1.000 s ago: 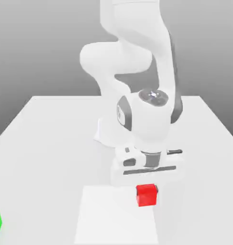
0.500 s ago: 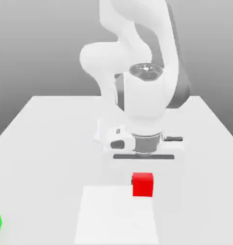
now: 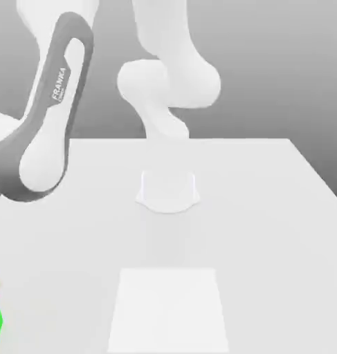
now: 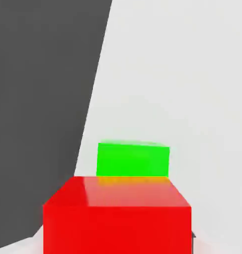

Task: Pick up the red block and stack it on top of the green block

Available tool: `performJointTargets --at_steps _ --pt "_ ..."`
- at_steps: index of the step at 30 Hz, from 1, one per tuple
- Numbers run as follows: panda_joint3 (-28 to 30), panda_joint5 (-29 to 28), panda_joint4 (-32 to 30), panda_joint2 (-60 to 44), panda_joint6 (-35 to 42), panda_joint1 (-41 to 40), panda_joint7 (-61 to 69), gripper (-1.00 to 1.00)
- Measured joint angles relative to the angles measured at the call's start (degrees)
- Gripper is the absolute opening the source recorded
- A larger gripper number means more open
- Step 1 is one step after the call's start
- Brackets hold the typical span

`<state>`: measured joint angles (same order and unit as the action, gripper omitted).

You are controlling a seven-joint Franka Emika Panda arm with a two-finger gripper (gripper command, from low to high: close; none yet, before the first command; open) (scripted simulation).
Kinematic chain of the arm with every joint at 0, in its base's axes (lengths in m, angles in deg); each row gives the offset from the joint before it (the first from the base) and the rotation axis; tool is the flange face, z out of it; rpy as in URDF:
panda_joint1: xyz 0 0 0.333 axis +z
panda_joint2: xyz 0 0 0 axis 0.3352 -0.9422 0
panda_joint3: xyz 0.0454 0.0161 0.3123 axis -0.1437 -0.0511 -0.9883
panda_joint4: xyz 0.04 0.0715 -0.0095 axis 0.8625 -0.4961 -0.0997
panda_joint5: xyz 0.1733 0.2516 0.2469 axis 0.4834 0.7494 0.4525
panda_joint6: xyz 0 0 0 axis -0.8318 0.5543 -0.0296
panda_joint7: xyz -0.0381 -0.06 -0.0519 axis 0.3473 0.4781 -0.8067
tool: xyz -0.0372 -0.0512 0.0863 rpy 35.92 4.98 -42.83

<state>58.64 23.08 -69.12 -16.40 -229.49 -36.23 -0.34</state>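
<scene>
One word is showing on the robot arm [image 3: 43, 148]: "FRANKA". It is sitting on the dark gray band [image 3: 32, 124] that is running along the arm, over on the exterior view's left. The letters are all big ones, and they are looking white on the gray. The word is leaning and climbing up the band, with its F lower down and its last A higher up. In the exterior view, it is showing above the far edge of the table [image 3: 247, 207]. Tiny marks are running beside the word, too small to read.
</scene>
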Motion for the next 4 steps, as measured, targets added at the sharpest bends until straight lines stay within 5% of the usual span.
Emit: performJointTargets --at_steps 4 --pt "0.0 0.0 0.0 0.0 0.0 0.0 0.0 1.0"
